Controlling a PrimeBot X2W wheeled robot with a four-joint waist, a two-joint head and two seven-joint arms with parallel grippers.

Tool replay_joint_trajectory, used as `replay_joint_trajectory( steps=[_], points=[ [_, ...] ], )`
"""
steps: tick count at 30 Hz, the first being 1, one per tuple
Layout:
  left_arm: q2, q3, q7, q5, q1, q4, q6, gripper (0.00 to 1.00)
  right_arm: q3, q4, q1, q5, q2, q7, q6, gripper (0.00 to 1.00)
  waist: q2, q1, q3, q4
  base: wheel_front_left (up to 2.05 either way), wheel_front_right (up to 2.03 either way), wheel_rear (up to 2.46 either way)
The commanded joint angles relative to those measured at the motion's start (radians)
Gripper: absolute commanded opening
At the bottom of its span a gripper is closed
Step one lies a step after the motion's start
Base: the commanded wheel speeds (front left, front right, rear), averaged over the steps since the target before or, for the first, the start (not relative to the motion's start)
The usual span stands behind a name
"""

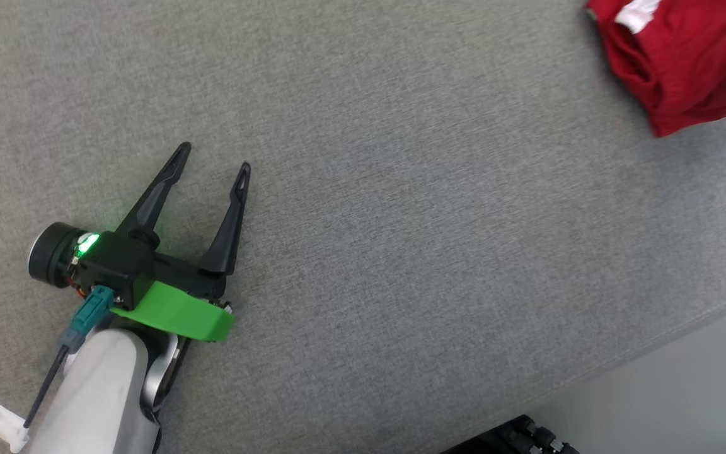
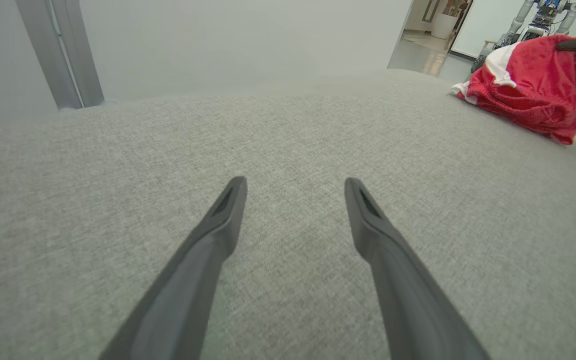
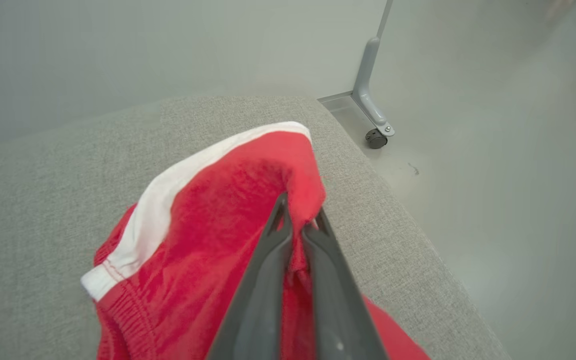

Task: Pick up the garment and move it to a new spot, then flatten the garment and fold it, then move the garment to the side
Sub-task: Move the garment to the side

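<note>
Over the left part of the counter [image 1: 401, 221], the left claw [image 1: 213, 157] sits low above bare grey fabric. Its two dark fingers are spread wide with nothing between them, and whether they touch the cloth cannot be told. A green band [image 1: 174, 312] wraps the wrist behind it, and a small green light glows on the housing. The middle of the counter carries nothing but its woven grey cover. At the counter's far right corner, close to the edge, lies the garment [image 1: 697, 63], red with a white band and bunched into a heap. The right claw [image 3: 300, 207] is closed tight on a fold of the red cloth, pinching it up into a peak. The lower folds rest on the counter in the left wrist view. Beyond the counter's right edge is pale floor [image 3: 518, 200], where a grey post [image 3: 368, 75] stands on a small caster wheel [image 3: 375, 139].
</note>
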Motion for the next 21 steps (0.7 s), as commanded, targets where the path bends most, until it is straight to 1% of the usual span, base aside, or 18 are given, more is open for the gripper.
replay_joint_trajectory(
  steps=[1,2,3,4,5,6,8,12,14,17,21],
  points=[
    [0.013,0.001,0.006,0.000,-0.017,0.001,-0.001,1.00,0.006,0.025,-0.022,-0.003,-0.014,-0.014,0.000,0.00,0.0000,-0.0001,0.051,0.030,0.00,0.00,0.00],
    [0.016,0.002,0.008,-0.001,-0.018,0.001,0.000,1.00,0.006,0.046,-0.033,0.001,-0.017,-0.022,0.000,0.02,0.0000,-0.0001,0.055,0.032,0.00,0.00,0.00],
    [0.017,0.003,0.009,-0.002,-0.019,0.002,0.001,1.00,0.009,0.066,-0.038,0.006,-0.017,-0.023,0.000,0.01,0.0000,-0.0001,0.056,0.034,0.00,0.00,0.00],
    [0.018,0.002,0.009,-0.003,-0.020,0.003,0.002,1.00,0.015,0.089,-0.043,0.005,-0.016,-0.024,0.000,0.16,0.0000,-0.0001,0.057,0.037,0.00,0.00,0.00],
    [0.018,0.001,0.008,-0.004,-0.020,0.006,0.002,1.00,0.018,0.110,-0.049,0.002,-0.017,-0.032,0.000,0.39,0.0000,-0.0001,0.056,0.041,0.00,0.00,0.00],
    [0.015,0.000,0.005,-0.007,-0.017,0.010,0.005,1.00,0.022,0.137,-0.059,-0.007,-0.017,-0.043,0.000,1.00,0.0000,-0.0001,0.052,0.045,0.00,0.00,0.00],
    [0.009,-0.002,-0.003,-0.010,-0.012,0.016,0.008,1.00,0.030,0.189,-0.074,-0.025,-0.012,-0.074,0.000,1.00,0.0000,-0.0001,0.040,0.053,0.00,0.00,0.00],
    [-0.010,-0.005,-0.025,-0.019,-0.001,0.033,0.013,1.00,0.063,0.298,-0.111,-0.110,-0.008,-0.135,0.000,1.00,0.0000,-0.0001,-0.006,0.073,0.00,0.00,0.00],
    [-0.016,-0.001,-0.038,-0.028,0.011,0.044,0.018,1.00,0.073,0.318,-0.129,-0.145,0.005,-0.151,0.000,1.00,0.0000,-0.0001,-0.041,0.081,0.00,0.00,0.00],
    [-0.031,0.008,-0.055,-0.044,0.030,0.061,0.025,1.00,0.084,0.307,-0.128,-0.185,0.026,-0.159,0.000,1.00,0.0000,-0.0001,-0.109,0.098,0.00,0.00,0.00],
    [-0.047,0.038,-0.073,-0.060,0.071,0.080,0.042,1.00,0.046,0.196,-0.111,-0.256,0.032,-0.159,0.000,1.00,0.0000,-0.0001,-0.216,0.130,0.00,0.00,0.00]
  ],
)
